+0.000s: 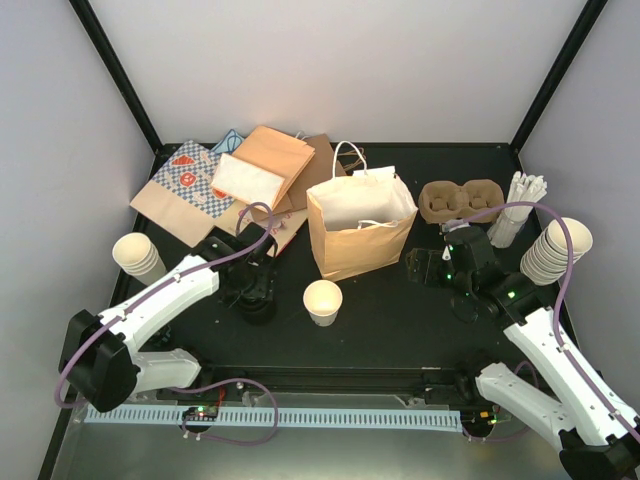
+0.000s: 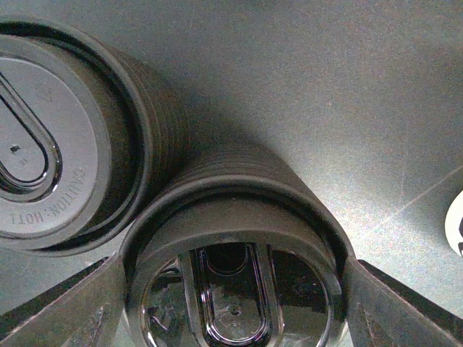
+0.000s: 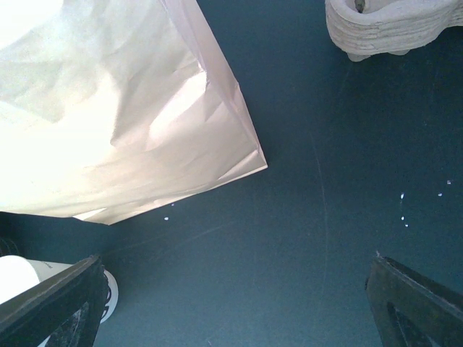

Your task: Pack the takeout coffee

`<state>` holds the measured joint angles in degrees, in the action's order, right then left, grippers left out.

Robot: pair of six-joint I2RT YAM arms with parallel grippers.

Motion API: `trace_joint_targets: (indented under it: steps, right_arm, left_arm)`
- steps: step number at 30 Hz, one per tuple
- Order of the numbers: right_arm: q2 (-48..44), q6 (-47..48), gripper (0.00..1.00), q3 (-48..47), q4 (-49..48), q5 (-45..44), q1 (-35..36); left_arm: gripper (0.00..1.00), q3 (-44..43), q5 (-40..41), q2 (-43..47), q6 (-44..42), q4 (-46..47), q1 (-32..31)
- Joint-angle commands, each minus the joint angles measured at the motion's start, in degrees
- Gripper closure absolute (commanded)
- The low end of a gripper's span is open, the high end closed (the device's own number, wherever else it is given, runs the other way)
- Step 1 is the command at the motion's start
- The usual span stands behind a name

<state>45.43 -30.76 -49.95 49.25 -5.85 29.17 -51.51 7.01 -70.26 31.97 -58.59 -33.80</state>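
Note:
A lidless cream paper cup stands in the middle of the table, in front of an open brown paper bag. The brown pulp carrier lies to the right of the bag and shows at the top of the right wrist view as the carrier. My left gripper is low over two stacks of black lids. In the left wrist view the gripper is open, its fingers close on either side of the nearer stack's top lid. My right gripper hangs open over bare table beside the bag.
A second lid stack touches the first. Stacks of lidless cups stand at the left edge and the right edge. White straws stand to the right of the carrier. Flat paper bags lie at the back left.

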Motion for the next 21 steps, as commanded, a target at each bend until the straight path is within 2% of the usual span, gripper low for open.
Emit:
trace_joint_targets:
  steps: [1, 5, 12, 21]
  right_arm:
    - [0.0, 0.1, 0.0, 0.2, -0.8, 0.3, -0.2]
    - [0.0, 0.3, 0.0, 0.2, -0.8, 0.4, -0.2]
    - [0.0, 0.2, 0.0, 0.2, -0.7, 0.4, -0.2]
    - [0.0, 0.1, 0.0, 0.2, -0.7, 0.4, -0.2]
  left_arm:
    - [0.17, -1.1, -0.9, 0.6, 0.1, -2.3, 0.3]
    - [0.17, -1.2, -1.5, 0.5, -0.1, -2.5, 0.2]
    - [0.26, -2.5, -1.9, 1.6, -0.3, -3.6, 0.3]
    - [0.29, -5.5, -2.8, 4.1, -0.7, -6.9, 0.3]
